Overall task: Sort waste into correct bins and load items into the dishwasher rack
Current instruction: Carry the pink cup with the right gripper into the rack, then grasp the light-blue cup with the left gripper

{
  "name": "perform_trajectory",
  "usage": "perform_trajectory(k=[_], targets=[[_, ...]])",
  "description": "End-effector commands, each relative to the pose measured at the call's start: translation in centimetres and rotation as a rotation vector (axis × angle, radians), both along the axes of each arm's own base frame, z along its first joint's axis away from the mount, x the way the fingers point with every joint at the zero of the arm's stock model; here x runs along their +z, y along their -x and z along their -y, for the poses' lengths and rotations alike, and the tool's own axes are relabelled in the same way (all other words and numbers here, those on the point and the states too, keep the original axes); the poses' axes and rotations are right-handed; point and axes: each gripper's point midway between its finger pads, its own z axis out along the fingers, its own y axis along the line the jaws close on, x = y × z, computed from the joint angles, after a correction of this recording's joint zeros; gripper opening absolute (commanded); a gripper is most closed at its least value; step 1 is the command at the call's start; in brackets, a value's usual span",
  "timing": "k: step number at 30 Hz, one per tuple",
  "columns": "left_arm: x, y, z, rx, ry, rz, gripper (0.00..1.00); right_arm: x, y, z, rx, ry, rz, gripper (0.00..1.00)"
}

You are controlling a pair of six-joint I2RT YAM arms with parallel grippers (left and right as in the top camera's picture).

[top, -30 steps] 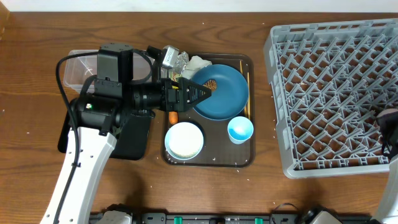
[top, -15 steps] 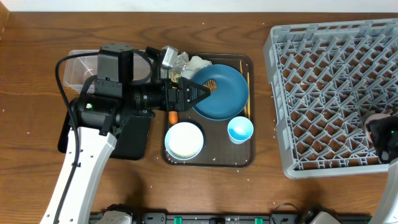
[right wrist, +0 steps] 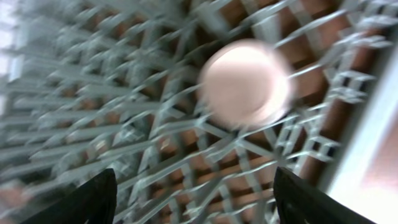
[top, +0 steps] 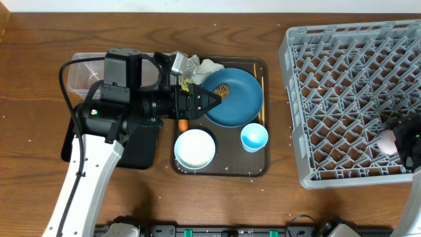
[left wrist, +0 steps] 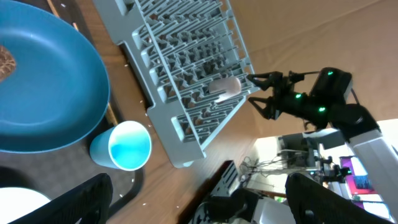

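Observation:
My left gripper hovers open and empty over the left edge of the dark blue plate, which carries brown scraps. Its wrist view shows the plate, the light-blue cup and the rack. Foil, tissue and a carrot lie near the arm. The white bowl and light-blue cup stand on the brown tray. My right gripper is open beside the pink cup, which sits in the rack. The cup also shows, blurred, in the right wrist view.
The clear tub and the black tray lie under and left of my left arm. The brown serving tray holds the dishes, with chopsticks along the plate's right side. The rack fills the right of the table.
My right gripper has shifted slightly left and opened wider, leaving the pink cup in the rack. My left arm has hardly moved.

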Motion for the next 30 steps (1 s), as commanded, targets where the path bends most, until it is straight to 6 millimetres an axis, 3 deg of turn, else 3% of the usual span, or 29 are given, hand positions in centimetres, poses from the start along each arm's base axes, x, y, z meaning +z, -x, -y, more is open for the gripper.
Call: perform_trajectory(k=[1,5,11,17,23,27,30], targets=[[-1.9,-0.2,-0.2,0.018,-0.148,0.058,0.9,4.1,-2.8,-2.8,0.184,-0.052,0.173,0.72],[-5.3,-0.6,-1.0,0.087,-0.43,0.108,0.89,7.1,-4.0,-6.3,0.371,-0.047,0.283,0.72],[-9.6,-0.6,0.7,0.075,-0.731,0.184,0.89,7.4,-4.3,-10.3,0.497,-0.043,0.272,0.75],[-15.8,0.3,5.0,-0.07,-0.842,0.128,0.89,6.7,-4.8,-11.9,0.546,-0.036,0.239,0.76],[-20.2,-0.3,7.8,-0.095,-0.855,0.086,0.88,6.3,-4.6,-12.2,0.553,-0.046,0.219,0.76],[-22.6,-0.4,8.6,-0.1,-0.868,0.045,0.76,6.1,-4.4,-12.3,0.552,-0.055,0.207,0.76],[-23.6,-0.2,9.4,-0.127,-0.844,0.023,0.58,6.0,-4.3,-12.3,0.552,-0.058,0.203,0.76]])
